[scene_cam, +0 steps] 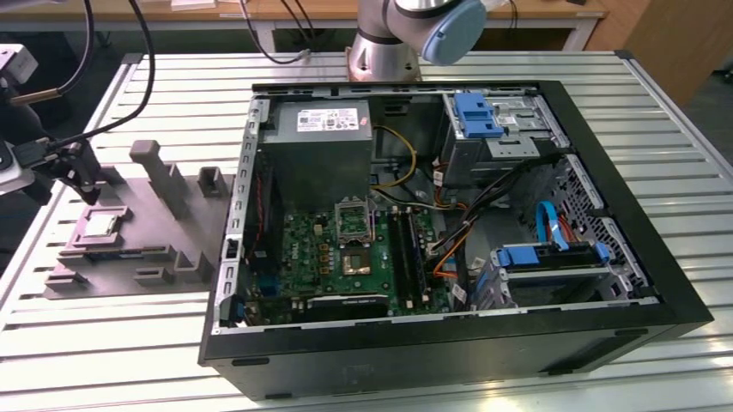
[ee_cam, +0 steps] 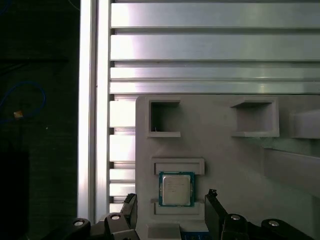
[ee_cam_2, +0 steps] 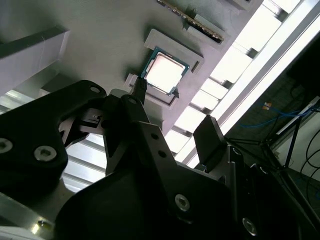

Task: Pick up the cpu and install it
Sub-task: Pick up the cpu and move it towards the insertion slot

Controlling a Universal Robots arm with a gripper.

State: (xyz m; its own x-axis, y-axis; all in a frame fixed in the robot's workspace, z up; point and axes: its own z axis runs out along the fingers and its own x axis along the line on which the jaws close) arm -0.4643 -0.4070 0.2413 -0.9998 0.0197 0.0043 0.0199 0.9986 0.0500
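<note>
cpu (ee_cam: 176,189): lying in grey tray (ee_cam: 225,160) recess;
gripper (ee_cam: 171,199): spread open, hovering above cpu;
grey tray: 9 o'clock of computer case (scene_cam: 458,343)

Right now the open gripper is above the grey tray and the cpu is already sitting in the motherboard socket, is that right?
No: the cpu lies in a recess of the grey tray, under the open gripper, as the first wrist view shows.

The slatted, apparently aluminium table (scene_cam: 664,103) carries a grey tray (scene_cam: 172,232) and an open computer case (scene_cam: 458,352).
</note>
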